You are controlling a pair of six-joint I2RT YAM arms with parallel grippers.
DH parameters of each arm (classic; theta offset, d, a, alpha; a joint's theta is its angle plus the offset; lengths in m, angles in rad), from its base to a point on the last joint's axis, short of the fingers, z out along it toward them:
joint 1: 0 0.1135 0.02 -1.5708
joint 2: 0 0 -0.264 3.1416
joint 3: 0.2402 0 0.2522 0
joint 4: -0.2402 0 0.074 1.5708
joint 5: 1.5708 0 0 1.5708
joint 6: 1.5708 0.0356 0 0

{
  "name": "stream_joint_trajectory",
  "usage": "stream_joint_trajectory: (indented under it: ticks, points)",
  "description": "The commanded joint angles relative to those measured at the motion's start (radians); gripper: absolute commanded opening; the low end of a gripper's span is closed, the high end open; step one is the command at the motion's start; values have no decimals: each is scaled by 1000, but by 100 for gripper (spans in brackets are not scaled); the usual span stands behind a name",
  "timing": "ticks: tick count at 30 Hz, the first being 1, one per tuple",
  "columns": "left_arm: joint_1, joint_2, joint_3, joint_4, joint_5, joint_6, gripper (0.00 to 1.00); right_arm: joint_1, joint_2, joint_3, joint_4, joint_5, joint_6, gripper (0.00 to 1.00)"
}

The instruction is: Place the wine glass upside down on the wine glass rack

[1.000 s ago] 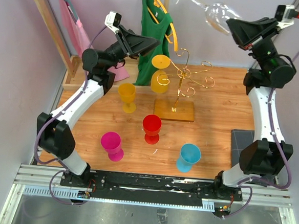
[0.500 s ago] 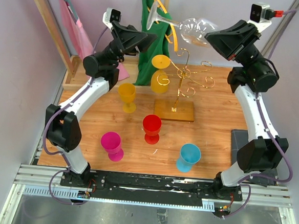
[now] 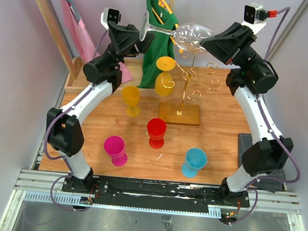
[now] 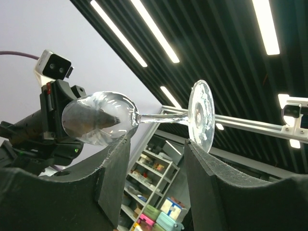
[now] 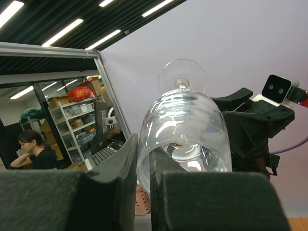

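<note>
The clear wine glass [image 3: 191, 33] lies horizontal in the air above the rack, with its foot [image 3: 145, 25] pointing left. My right gripper [image 3: 205, 42] is shut on the bowl's rim, one finger inside the bowl and one outside, as the right wrist view shows [image 5: 143, 161]. My left gripper [image 3: 144, 40] is open just under the stem; in the left wrist view the stem [image 4: 159, 117] runs across just above its two fingertips [image 4: 156, 147]. The gold wine glass rack [image 3: 185, 91] stands on the table below, with curled arms and a flat base [image 3: 179, 114].
A yellow goblet [image 3: 164, 76] sits upside down at the rack's left arm. Yellow [image 3: 130, 99], red [image 3: 156, 131], magenta [image 3: 114, 148] and blue [image 3: 194, 161] goblets stand on the table. A wooden frame with a green top [image 3: 158, 42] and a pink garment [image 3: 76, 23] stands at the back left.
My right arm has swung the glass left and lower, turning it horizontal over the rack. My left gripper has risen to just under the stem, still open.
</note>
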Motion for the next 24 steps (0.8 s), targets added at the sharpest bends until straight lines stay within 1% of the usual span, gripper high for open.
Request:
stream_joint_trajectory:
  ticks: [1,6,10,14,22,24]
  points:
    - [5,-33,15,88,-39,-37,54,9,-4,51,60,-5,-15,1]
    - [8,-31,-32,126,-67,-65,54,8,-4,93,54,-27,-17,1]
    - [10,-23,-27,165,-85,-98,54,6,-5,78,56,-33,-20,1]
    - [10,-37,-1,121,-30,-74,54,7,-4,40,58,-26,-27,1]
    - [3,-54,-3,119,-18,-93,54,15,7,13,59,-37,-43,1]
    - [-1,-62,-14,125,-20,-96,53,17,12,9,60,-39,-47,1]
